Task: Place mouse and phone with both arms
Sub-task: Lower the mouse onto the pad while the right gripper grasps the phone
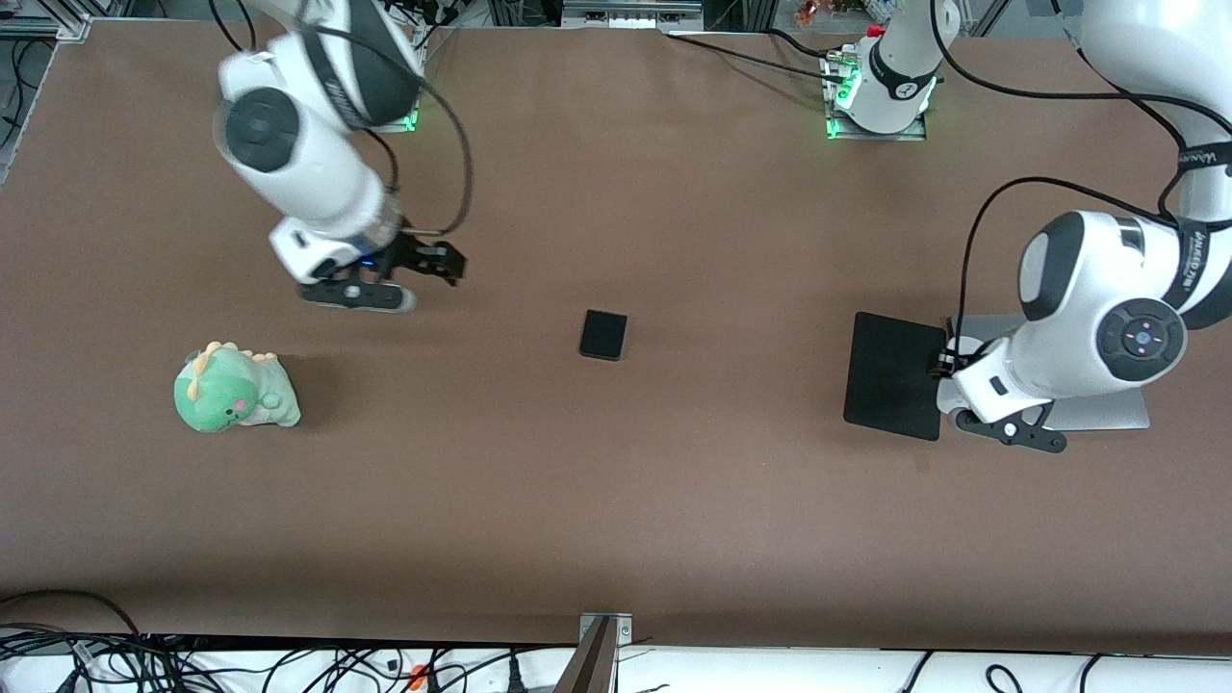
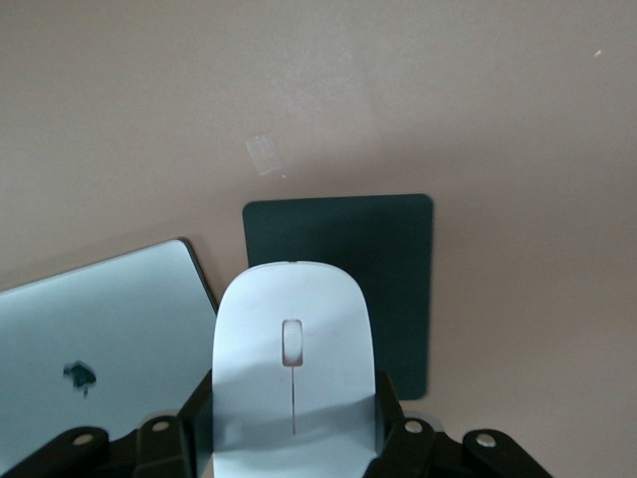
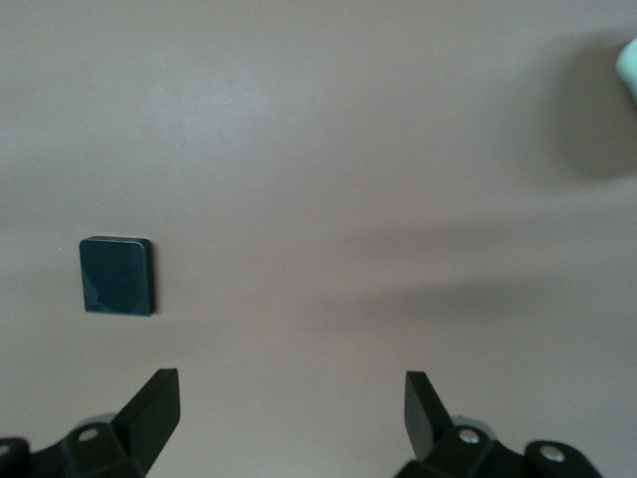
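Mouse [image 2: 294, 373], glossy white with grey centre line, in left claw [image 2: 294, 438].

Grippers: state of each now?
Left gripper: shut on the small glossy white oval mouse, over the thin black mouse pad.
Right gripper: open, empty.

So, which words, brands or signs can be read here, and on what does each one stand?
No readable words.
Apple logo: on the silver laptop.
Print on the left arm's band: too blurred.
Print on the right arm's band: too blurred.
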Controlling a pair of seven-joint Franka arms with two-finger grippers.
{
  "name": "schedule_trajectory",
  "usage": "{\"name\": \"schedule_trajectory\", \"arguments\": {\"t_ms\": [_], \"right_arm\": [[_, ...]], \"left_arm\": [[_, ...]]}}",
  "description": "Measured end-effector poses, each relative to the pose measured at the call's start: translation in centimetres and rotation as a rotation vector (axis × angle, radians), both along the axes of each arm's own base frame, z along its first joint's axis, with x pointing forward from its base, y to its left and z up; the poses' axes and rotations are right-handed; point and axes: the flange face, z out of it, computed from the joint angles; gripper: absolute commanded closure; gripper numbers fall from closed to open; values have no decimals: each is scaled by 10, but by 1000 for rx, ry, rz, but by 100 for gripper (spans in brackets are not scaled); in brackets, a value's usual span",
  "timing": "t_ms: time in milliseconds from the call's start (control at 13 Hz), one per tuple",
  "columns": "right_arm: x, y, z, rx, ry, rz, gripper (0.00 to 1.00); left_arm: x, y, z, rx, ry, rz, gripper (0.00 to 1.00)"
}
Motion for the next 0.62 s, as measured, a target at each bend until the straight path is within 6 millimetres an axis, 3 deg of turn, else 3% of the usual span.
{"name": "schedule_trajectory", "arguments": {"t_ms": [154,385,615], "right_arm": [[-14,55,-41,7,-27,-47,0],[-43,130,-111,15,-54,-104,0],[-51,158,-152,15,-62,-115,0]], "left_arm": [[-5,16,-38,-27,-22,-25,66],[-26,6,-96,-52,-81,-48,66],[-49,0,-136,-71,-115,-58,64]]}}
